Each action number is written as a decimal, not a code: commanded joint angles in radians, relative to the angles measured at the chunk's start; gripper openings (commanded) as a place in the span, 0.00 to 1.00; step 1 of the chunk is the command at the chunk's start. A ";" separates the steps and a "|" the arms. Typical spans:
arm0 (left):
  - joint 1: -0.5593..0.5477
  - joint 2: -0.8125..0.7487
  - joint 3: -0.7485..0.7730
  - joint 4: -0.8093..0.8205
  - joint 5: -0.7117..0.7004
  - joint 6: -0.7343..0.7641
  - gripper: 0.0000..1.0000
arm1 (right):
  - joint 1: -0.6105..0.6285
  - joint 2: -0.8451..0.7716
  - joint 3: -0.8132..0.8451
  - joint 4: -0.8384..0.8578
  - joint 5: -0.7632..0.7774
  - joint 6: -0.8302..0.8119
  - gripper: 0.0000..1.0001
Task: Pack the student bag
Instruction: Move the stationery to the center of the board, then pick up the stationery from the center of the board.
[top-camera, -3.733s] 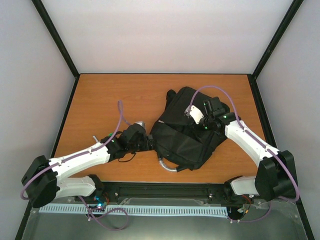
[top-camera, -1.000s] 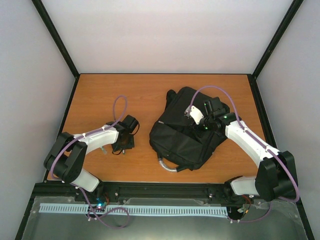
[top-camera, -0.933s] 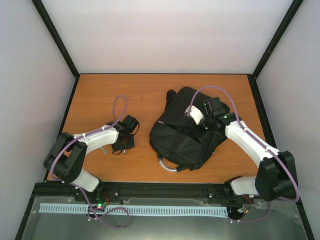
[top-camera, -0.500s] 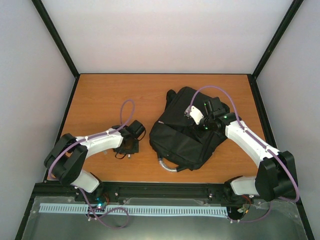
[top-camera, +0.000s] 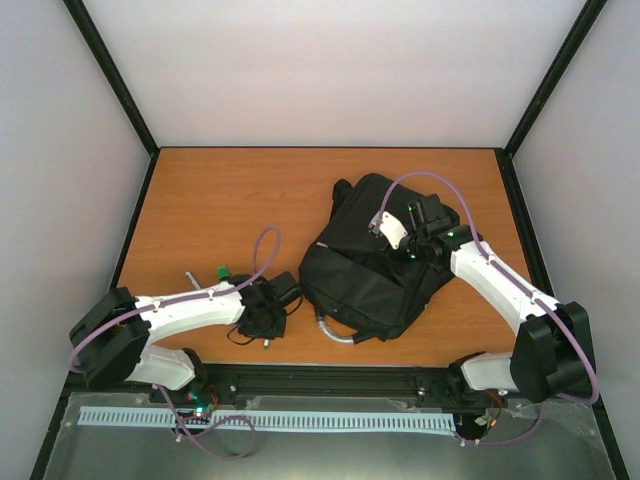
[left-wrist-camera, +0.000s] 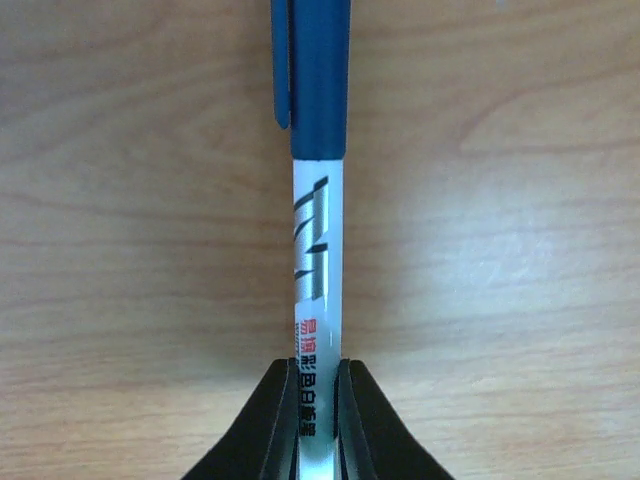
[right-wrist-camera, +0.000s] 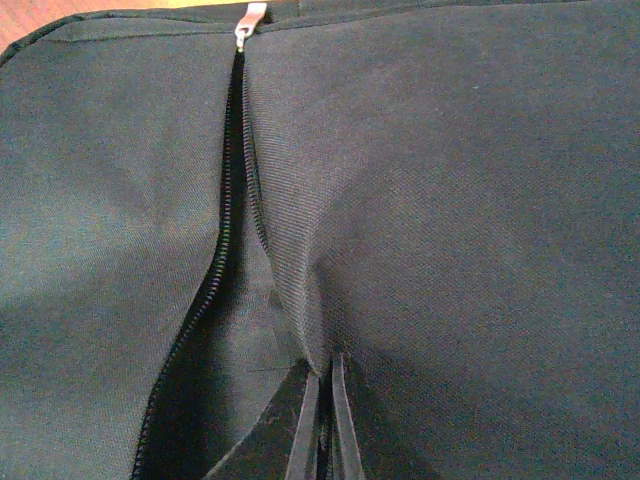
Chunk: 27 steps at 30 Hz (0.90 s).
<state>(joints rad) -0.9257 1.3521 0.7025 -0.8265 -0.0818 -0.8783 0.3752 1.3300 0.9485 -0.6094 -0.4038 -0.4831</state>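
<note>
The student bag (top-camera: 365, 275), a big black backpack, lies on the wooden table right of centre, its grey loop handle (top-camera: 336, 333) toward the near edge. My right gripper (top-camera: 413, 240) rests on the bag's upper right part. In the right wrist view the right gripper (right-wrist-camera: 322, 368) is shut on a fold of the bag's fabric (right-wrist-camera: 300, 300), beside the open zip (right-wrist-camera: 195, 350). My left gripper (top-camera: 265, 315) hangs low over the table, left of the bag. There the left gripper (left-wrist-camera: 317, 366) is shut on a white marker pen (left-wrist-camera: 318, 250) with a blue cap (left-wrist-camera: 315, 70).
A small green-capped item (top-camera: 222, 272) and a thin grey stick (top-camera: 190, 276) lie on the table (top-camera: 230, 190) beside my left arm. Black frame posts and pale walls enclose the table on three sides. The zip pull (right-wrist-camera: 250, 14) sits at the zip's far end.
My left gripper has closed on the pen and moved toward the near edge and to the right. The green-capped item now shows behind the arm. The right arm and bag are unmoved.
</note>
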 joint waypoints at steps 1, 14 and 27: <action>-0.050 0.006 -0.016 -0.030 0.055 -0.059 0.03 | 0.001 0.003 0.002 0.020 -0.026 -0.009 0.07; -0.057 0.091 -0.013 -0.063 0.034 -0.046 0.23 | 0.001 0.007 0.001 0.017 -0.031 -0.006 0.07; -0.058 0.076 -0.017 -0.082 0.040 -0.056 0.07 | 0.001 0.006 0.002 0.015 -0.036 -0.006 0.07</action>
<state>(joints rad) -0.9718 1.4166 0.7040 -0.8665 -0.0544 -0.9215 0.3752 1.3304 0.9485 -0.6098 -0.4046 -0.4850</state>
